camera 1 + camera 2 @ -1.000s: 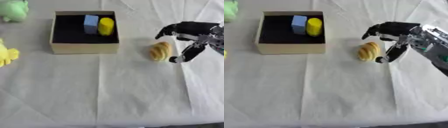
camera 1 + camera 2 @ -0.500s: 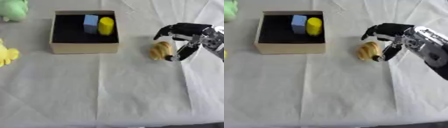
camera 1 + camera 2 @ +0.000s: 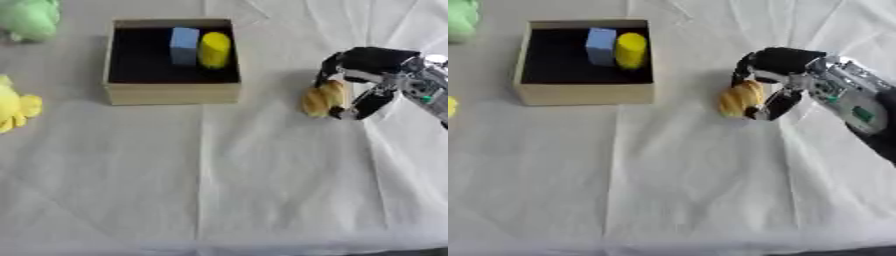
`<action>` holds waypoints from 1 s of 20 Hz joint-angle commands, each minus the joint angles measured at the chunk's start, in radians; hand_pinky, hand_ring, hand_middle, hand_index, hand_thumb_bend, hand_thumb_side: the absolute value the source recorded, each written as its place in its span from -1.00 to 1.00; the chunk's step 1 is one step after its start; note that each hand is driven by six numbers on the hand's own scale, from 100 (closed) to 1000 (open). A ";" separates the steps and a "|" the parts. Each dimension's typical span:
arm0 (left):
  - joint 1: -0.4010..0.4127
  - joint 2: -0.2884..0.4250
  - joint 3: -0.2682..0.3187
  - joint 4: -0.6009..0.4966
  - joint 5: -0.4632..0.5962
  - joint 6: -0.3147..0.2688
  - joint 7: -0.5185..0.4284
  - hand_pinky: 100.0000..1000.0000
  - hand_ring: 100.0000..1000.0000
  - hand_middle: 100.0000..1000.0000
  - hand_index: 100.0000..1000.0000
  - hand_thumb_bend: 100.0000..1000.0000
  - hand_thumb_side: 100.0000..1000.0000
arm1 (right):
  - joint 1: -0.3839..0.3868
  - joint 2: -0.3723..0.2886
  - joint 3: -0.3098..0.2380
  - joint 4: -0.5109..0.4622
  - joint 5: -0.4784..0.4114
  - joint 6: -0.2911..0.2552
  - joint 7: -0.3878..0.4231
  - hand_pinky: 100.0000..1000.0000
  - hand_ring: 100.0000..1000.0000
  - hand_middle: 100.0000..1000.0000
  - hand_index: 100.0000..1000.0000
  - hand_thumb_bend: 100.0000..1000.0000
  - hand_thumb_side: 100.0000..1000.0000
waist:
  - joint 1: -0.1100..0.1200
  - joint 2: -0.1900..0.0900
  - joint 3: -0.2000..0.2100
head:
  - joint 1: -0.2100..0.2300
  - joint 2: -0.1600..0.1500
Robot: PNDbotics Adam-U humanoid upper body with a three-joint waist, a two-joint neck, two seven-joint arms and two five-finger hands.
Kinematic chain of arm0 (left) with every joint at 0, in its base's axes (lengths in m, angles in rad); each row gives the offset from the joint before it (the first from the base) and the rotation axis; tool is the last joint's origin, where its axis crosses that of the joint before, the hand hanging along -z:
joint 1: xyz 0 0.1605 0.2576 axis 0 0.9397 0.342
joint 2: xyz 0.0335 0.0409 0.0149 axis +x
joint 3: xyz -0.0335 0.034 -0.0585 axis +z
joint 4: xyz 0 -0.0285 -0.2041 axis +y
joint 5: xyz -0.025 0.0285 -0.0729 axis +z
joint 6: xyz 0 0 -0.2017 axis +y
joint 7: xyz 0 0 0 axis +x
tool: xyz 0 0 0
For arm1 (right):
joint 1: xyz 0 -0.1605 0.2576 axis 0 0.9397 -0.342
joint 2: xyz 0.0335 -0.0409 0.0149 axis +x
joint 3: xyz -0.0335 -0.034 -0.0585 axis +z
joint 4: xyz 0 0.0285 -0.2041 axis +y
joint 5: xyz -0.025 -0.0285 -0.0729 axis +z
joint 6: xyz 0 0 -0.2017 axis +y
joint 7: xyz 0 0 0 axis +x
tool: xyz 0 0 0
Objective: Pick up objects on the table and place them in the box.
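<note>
One second has brought my right robot hand (image 3: 363, 75) in from beside the croissant-like pastry (image 3: 322, 98) until fingers arch over its far side and thumb presses its near edge, so I judge the grasp nearly made; the pastry still lies on the worktop (image 3: 262, 190), right of the box (image 3: 173, 92). Forearm enters from the right, wrist bent down; the box already holds a blue block (image 3: 184, 45) and yellow cylinder (image 3: 214, 49); my left robot hand shows nowhere.
</note>
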 commanded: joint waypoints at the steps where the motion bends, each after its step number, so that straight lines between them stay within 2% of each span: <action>1: -0.015 0.021 0.002 -0.017 0.010 0.001 0.003 0.60 0.80 0.77 0.86 0.14 -0.13 | -0.004 -0.011 0.004 0.014 0.010 0.000 -0.031 0.41 0.37 0.11 0.26 -0.73 -1.00 | 0.015 -0.004 0.003 | 0.003 0.004; 6: -0.010 0.028 0.003 -0.015 0.011 0.003 0.004 0.59 0.80 0.77 0.86 0.14 -0.13 | 0.010 -0.037 -0.025 -0.077 -0.061 0.013 -0.036 0.40 0.34 0.10 0.26 -0.80 -1.00 | 0.013 -0.009 -0.001 | 0.010 0.004; 11: -0.008 0.030 0.001 -0.015 0.009 0.002 0.006 0.59 0.80 0.77 0.85 0.13 -0.13 | -0.034 -0.060 -0.079 -0.232 -0.154 0.070 -0.007 0.39 0.30 0.09 0.28 -0.88 -1.00 | 0.010 -0.016 -0.006 | 0.009 0.004; 14: -0.008 0.030 -0.002 -0.017 0.005 -0.001 0.003 0.59 0.80 0.77 0.85 0.13 -0.12 | -0.109 -0.055 -0.088 -0.290 -0.200 0.114 0.015 0.39 0.28 0.08 0.28 -0.90 -1.00 | 0.007 -0.022 -0.004 | 0.007 0.004; 15: -0.007 0.030 -0.003 -0.018 0.004 -0.002 0.002 0.59 0.80 0.77 0.84 0.13 -0.12 | -0.137 -0.049 -0.087 -0.301 -0.214 0.127 0.023 0.38 0.26 0.08 0.27 -1.00 -1.00 | 0.006 -0.024 -0.003 | 0.007 0.004; 16: -0.007 0.029 -0.003 -0.018 0.003 -0.002 0.001 0.59 0.80 0.77 0.84 0.13 -0.12 | -0.175 -0.035 -0.081 -0.304 -0.229 0.143 0.031 0.38 0.26 0.07 0.27 -0.93 -1.00 | 0.005 -0.026 -0.003 | 0.006 0.004; 20: -0.008 0.024 -0.008 -0.019 -0.004 -0.006 -0.003 0.59 0.80 0.77 0.84 0.14 -0.12 | -0.327 0.036 -0.029 -0.269 -0.247 0.192 0.079 0.37 0.26 0.07 0.28 -0.93 -1.00 | -0.003 -0.035 0.005 | 0.002 0.004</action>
